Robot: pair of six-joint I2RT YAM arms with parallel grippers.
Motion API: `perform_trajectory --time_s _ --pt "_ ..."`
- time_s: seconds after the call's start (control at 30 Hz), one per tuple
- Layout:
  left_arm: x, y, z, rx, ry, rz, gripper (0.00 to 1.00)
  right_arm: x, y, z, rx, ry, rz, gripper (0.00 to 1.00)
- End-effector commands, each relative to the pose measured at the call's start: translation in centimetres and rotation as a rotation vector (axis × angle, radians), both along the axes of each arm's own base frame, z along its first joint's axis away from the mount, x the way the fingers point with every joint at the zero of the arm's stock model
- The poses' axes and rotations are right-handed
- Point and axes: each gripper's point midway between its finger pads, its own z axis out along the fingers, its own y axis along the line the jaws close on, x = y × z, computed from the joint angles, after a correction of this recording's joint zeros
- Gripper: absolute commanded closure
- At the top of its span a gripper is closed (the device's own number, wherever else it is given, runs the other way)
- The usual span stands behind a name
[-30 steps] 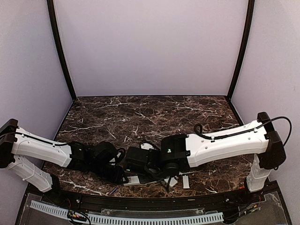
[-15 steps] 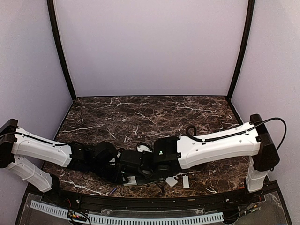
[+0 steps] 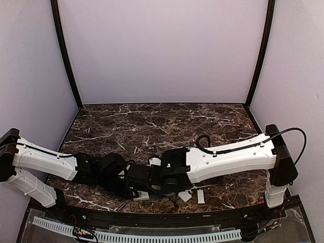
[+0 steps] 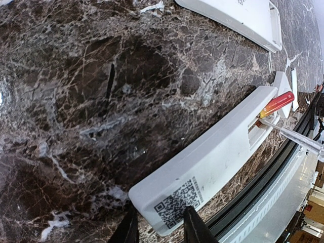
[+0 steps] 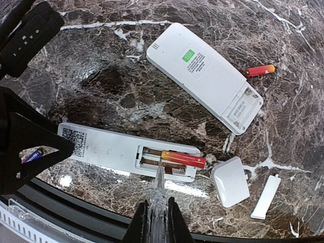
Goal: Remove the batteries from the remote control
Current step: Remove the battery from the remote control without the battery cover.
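R hand (image 5: 157,210) is clamped tight on a thin clear stick (image 5: 159,182), fingers pinching its shaft, stick pointing away from the wrist cam. The stick's tip touches a red battery (image 5: 183,159) at the end nearer the QR label (image 5: 75,145). That battery lies aslant over the open battery compt. of the remote (image 5: 106,151). In the L wrist view its far end is tipped up and pokes out past the remote's edge. Can't tell if a 2nd cell sits in the slot under it. L hand (image 4: 160,221) is partly closed, one finger each side of the remote's QR label end, gripping it. The remote lies back-side up on the dark marble worktop (image 5: 283,30), near the front edge. Just past the compt. end a squarish white cover (image 5: 230,181) lies flat, w/ a narrow white cover (image 5: 267,195) beside it, both apart from the remote. Farther back a 2nd remote (image 5: 202,71) w/ a green sticker lies back-up, its compt. uncovered. A loose red battery (image 5: 259,70) w/ yellowish tip lies on the worktop just beside that end. A bluish battery (image 5: 32,155) lies near the front rim by the QR label end, half hidden behind the L hand in the R wrist view.
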Motion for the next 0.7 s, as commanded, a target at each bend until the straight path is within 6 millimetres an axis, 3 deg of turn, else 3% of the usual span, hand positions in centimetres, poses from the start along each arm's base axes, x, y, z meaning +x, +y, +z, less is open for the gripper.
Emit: perform_trajectory --time_s 0.0,0.47,0.67 --pt "-0.4 0.3 0.0 0.002 0.003 -0.003 0.71 0.5 -1.3 0.7 -0.053 -0.049 -0.037 1.0" --pt "-0.4 0.3 0.0 0.001 0.004 -0.002 0.71 1.0 -2.9 1.4 -0.089 -0.08 -0.083 1.0" --pt "0.1 0.3 0.9 -0.015 -0.037 0.011 0.68 0.9 -2.4 3.0 0.035 -0.071 -0.085 1.0"
